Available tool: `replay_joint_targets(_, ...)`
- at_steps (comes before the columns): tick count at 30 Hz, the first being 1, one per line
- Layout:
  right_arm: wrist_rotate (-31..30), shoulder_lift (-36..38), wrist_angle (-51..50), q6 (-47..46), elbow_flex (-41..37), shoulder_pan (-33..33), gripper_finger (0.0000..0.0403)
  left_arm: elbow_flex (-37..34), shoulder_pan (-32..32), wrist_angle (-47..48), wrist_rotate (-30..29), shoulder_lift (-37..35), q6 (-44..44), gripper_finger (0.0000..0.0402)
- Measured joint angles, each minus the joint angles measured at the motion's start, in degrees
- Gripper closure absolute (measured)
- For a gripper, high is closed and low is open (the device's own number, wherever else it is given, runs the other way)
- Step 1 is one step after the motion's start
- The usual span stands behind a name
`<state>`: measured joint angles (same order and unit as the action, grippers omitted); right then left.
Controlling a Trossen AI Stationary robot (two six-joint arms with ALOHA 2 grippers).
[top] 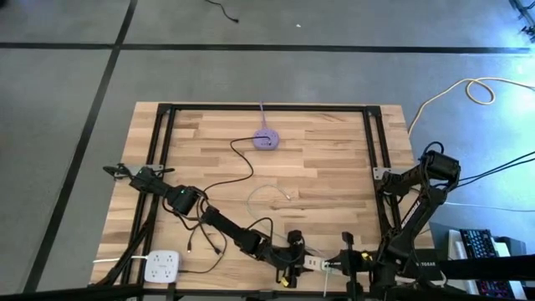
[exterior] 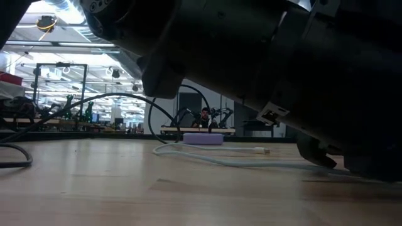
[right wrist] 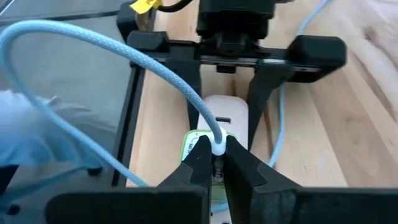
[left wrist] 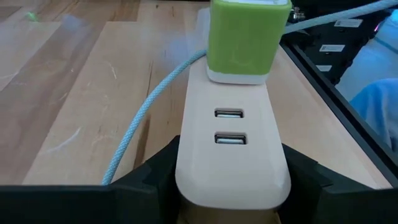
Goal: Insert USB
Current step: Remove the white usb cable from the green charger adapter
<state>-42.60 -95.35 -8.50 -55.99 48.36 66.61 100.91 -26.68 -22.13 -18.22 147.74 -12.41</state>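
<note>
A cream power strip (left wrist: 231, 146) with two USB ports lies at the table's near edge (top: 314, 263), and a green adapter (left wrist: 247, 38) is plugged in just past the ports. My left gripper (left wrist: 230, 171) is shut on the strip's near end. My right gripper (right wrist: 218, 155) is shut on the white USB plug (right wrist: 219, 147) of a light blue braided cable (right wrist: 93, 46), right over the green adapter (right wrist: 191, 144). Whether the plug's tip is inside the adapter, I cannot tell. My left gripper pinches the strip's two long sides at its near end (left wrist: 186, 180) between its two fingers (left wrist: 155, 171). The fingers come slanting down and lie along the strip, which rests flat on the table. My right gripper pinches the cable's white plug sleeve (right wrist: 219, 142) between its fingertips (right wrist: 200, 158), slanting down from the table's right side. The plug points at the adapter, and the cable arches up and away behind it.
A purple round hub (top: 266, 140) sits at the far middle, with a black cord running off it. A white socket block (top: 163, 267) lies at the near left, and a loose white cable (top: 267, 196) at mid-table. Black frame rails (top: 159, 142) border both sides.
</note>
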Motion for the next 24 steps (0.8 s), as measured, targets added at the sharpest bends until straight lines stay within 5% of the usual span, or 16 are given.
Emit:
replay_joint_targets(3, -1.68, 0.00, -0.53, -1.88, 0.00, 0.11, 0.0401, 0.00, 0.00, -0.11, -0.05, 0.00, -0.18, 0.0232)
replay_joint_targets(7, 2.59, 0.00, 5.78, 6.63, 0.00, -0.59, 0.0402, 0.01, -0.24, -0.30, 0.85, 0.00, 0.66, 0.0232)
replay_joint_targets(12, -1.00, -0.04, -7.89, -3.97, 3.15, -0.61, 0.0402, -0.03, 0.28, -0.20, 0.82, 0.00, 0.39, 0.0232)
replay_joint_targets(15, 1.95, 0.04, -5.73, -0.57, 3.36, -0.72, 0.0402, -0.03, 0.12, -0.03, 0.41, 0.00, 0.01, 0.0232)
replay_joint_targets(24, -4.26, -0.07, -7.20, -4.94, 3.39, -1.03, 0.0402, -0.03, 0.20, -0.29, 0.12, 0.00, -0.74, 0.0232)
